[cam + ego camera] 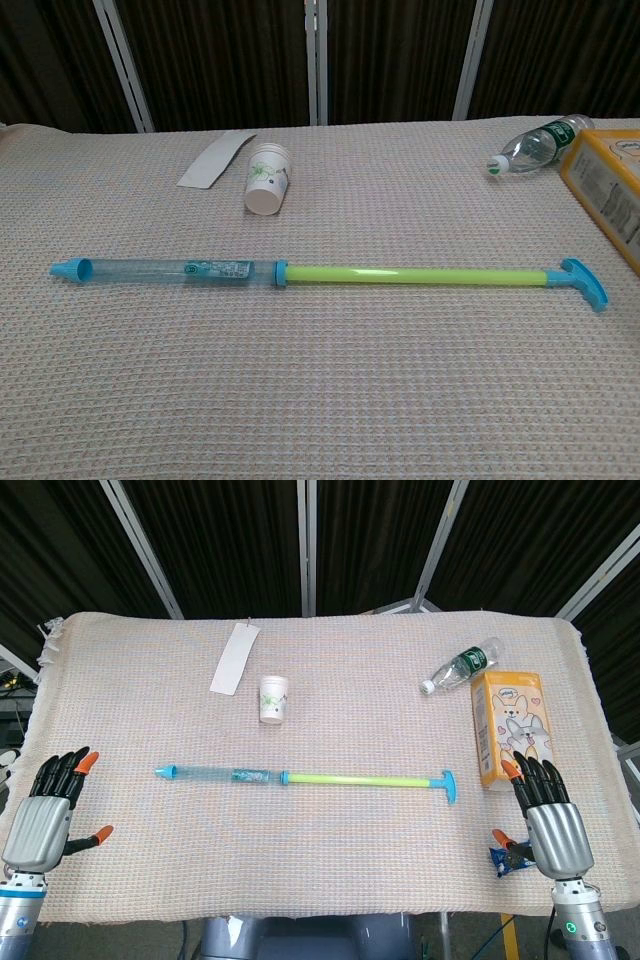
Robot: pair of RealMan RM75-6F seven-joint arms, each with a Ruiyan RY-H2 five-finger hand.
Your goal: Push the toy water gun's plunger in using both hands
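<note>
The toy water gun lies flat across the middle of the cloth-covered surface, its length running from 9 o'clock to 3 o'clock. Its clear barrel with the blue nozzle points toward 9 o'clock, and the yellow-green plunger is drawn far out toward 3 o'clock, ending in a blue T-handle. In the chest view the same toy spans nearly the whole width, with no hand in sight. The left hand rests at the surface's 8 o'clock edge, holding nothing, fingers extended and slightly apart, well apart from the nozzle. The right hand sits at 4 o'clock, likewise empty with fingers stretched out, near the T-handle but not touching it. A small blue wrapper lies just beside the right hand's thumb. At 12 o'clock from the barrel, a paper cup lies tipped on its side, with a white paper strip beyond it. Toward 2 o'clock, a plastic water bottle lies on its side, and an orange carton with a cartoon dog lies just beside it.
</note>
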